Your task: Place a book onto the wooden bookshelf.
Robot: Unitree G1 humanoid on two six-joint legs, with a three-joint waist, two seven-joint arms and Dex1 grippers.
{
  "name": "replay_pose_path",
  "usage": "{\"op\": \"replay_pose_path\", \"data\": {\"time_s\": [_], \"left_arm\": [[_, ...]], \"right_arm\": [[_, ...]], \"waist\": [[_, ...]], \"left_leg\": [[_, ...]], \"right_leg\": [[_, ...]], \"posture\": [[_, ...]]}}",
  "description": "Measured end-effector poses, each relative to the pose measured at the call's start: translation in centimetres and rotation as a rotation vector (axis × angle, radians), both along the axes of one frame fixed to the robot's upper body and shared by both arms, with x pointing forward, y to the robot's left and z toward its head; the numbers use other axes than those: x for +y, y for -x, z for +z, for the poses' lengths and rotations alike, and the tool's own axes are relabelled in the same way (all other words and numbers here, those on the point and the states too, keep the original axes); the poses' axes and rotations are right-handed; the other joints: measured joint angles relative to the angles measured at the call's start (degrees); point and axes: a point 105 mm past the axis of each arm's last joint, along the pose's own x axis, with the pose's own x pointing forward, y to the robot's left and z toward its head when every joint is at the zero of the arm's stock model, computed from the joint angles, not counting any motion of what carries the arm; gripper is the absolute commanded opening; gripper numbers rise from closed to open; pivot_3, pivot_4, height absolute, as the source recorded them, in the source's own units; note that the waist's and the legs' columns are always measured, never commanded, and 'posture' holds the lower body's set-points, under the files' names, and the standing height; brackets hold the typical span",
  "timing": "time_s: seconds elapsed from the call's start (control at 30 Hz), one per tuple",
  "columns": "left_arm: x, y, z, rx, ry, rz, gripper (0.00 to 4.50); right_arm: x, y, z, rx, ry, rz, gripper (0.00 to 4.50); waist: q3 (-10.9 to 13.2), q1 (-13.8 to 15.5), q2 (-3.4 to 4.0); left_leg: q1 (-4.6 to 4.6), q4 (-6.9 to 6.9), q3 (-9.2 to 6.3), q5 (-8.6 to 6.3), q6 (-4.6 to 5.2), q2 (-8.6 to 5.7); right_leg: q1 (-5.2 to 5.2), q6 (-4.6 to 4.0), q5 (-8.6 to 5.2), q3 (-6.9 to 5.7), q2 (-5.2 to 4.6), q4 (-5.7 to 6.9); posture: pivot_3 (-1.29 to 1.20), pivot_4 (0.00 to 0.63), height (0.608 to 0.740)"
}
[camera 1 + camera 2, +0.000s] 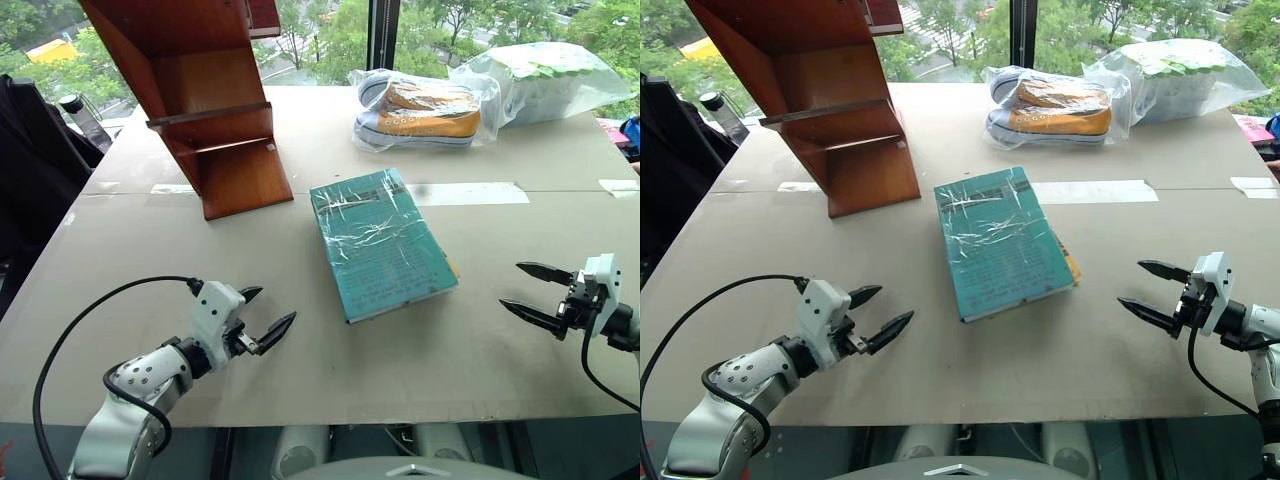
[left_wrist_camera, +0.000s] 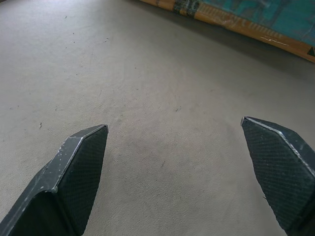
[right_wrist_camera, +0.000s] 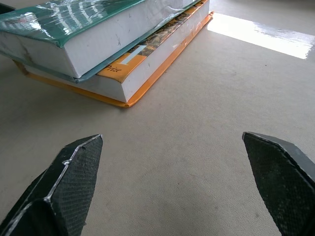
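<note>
Two books are stacked mid-frame: the book [image 1: 382,243], teal and probably slippery in its plastic wrap, looks heavy and stiff; grip its long edges. Left gripper [image 1: 268,313] and right gripper [image 1: 530,291] both gape empty.

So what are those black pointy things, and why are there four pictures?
They are a robot's pinchers. The left gripper and right gripper are both open and hold nothing. Two pictures come from cameras in the robot's head, looking down at the table. The other two come from cameras on its wrists, so you see the fingers up close. On the table lies the teal-green book, stacked on a yellow-orange book. Behind are the wooden bookshelf, a bagged sneaker and another plastic bag.
</note>
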Motion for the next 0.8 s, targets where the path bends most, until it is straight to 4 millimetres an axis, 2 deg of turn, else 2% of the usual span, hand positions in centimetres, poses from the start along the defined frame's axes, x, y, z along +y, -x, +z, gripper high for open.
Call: {"op": "replay_pose_path", "data": {"time_s": [0.8], "left_arm": [[-0.56, -0.72, 0.75, 0.008, 0.039, -0.032, 4.46]], "right_arm": [[0.07, 0.01, 0.03, -0.014, 0.013, 0.004, 4.50]], "waist": [[0.01, 0.01, -0.01]], "left_leg": [[0.01, 0.10, 0.01, 0.01, 0.01, -0.10]], "right_leg": [[0.01, 0.00, 0.01, 0.02, 0.04, 0.10]], "posture": [[0.00, 0.150, 0.693]]}}
